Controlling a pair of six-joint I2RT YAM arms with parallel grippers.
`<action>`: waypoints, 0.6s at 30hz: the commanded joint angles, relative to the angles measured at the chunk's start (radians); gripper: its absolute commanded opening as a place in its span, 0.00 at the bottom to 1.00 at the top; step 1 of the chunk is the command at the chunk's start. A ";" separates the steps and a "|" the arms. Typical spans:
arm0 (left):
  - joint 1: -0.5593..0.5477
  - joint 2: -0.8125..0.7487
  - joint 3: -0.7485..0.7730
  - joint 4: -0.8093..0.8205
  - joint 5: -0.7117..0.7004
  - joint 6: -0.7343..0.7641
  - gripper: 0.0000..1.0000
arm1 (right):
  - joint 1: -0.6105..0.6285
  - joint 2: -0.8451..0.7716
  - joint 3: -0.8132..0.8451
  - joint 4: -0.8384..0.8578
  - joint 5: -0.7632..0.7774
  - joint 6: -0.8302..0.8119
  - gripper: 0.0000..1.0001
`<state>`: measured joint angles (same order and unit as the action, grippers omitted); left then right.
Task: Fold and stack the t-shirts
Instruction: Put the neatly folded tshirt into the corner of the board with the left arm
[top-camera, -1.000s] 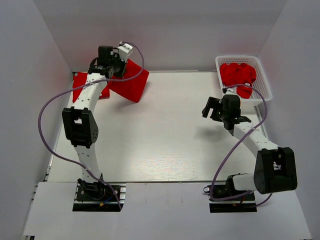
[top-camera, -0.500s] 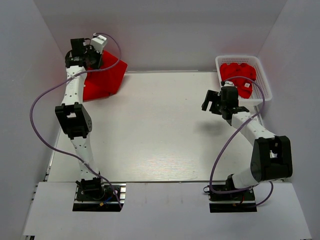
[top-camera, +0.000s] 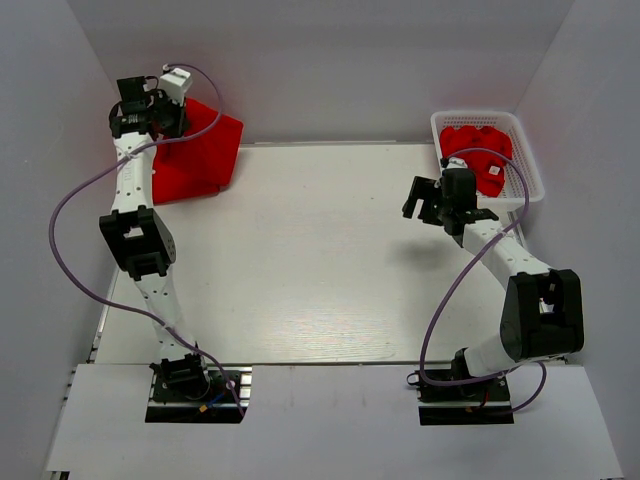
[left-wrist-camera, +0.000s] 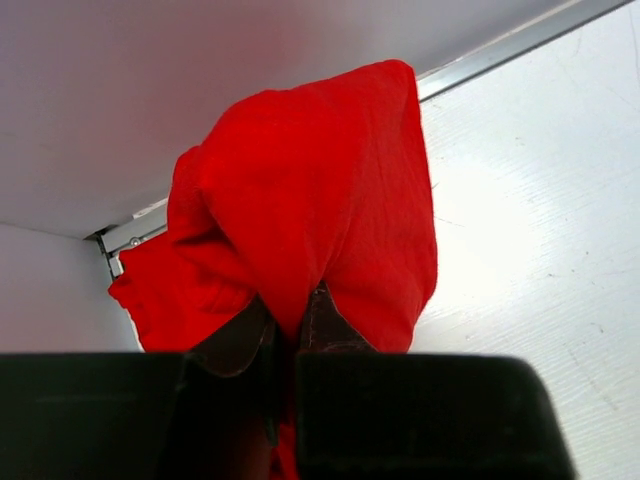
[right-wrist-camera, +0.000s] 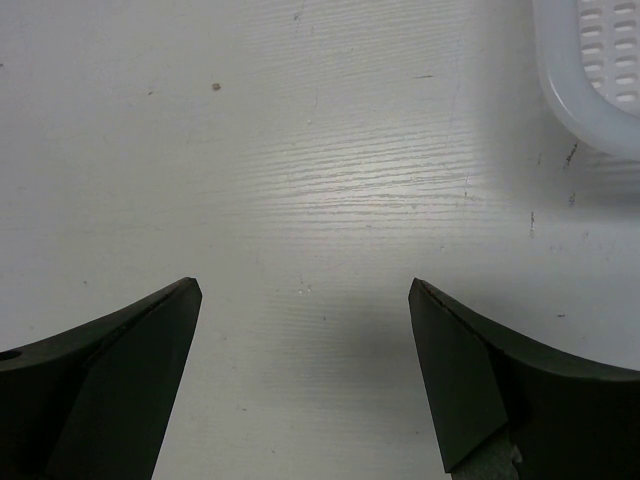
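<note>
My left gripper (top-camera: 150, 120) is at the far left corner, shut on a folded red t-shirt (top-camera: 205, 150) that hangs from it over red cloth lying by the wall. In the left wrist view the red t-shirt (left-wrist-camera: 320, 200) drapes over my closed fingers (left-wrist-camera: 325, 325), with more red cloth (left-wrist-camera: 150, 300) beneath at the corner. My right gripper (top-camera: 425, 200) is open and empty above the bare table, left of the basket. More red t-shirts (top-camera: 475, 150) lie crumpled in the white mesh basket (top-camera: 530, 165).
The white walls close in behind and on both sides. The basket's rim (right-wrist-camera: 580, 90) shows at the top right of the right wrist view. A metal rail (left-wrist-camera: 520, 45) runs along the table's back edge.
My left gripper has carried the red t-shirt left and back toward the far left corner. My right gripper has drifted slightly back, staying open.
</note>
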<state>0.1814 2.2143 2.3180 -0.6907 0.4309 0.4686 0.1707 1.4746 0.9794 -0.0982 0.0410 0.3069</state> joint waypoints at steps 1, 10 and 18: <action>0.030 -0.090 0.046 0.071 0.058 -0.036 0.00 | 0.003 0.010 0.013 0.031 -0.020 0.009 0.90; 0.088 -0.051 -0.008 0.077 0.020 -0.079 0.00 | 0.004 0.049 0.037 0.020 -0.030 0.018 0.90; 0.109 0.062 -0.012 0.141 -0.046 -0.097 0.00 | 0.006 0.099 0.087 -0.011 -0.032 0.024 0.90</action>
<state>0.2810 2.2536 2.2890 -0.6071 0.4194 0.3836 0.1722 1.5715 1.0039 -0.1116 0.0154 0.3256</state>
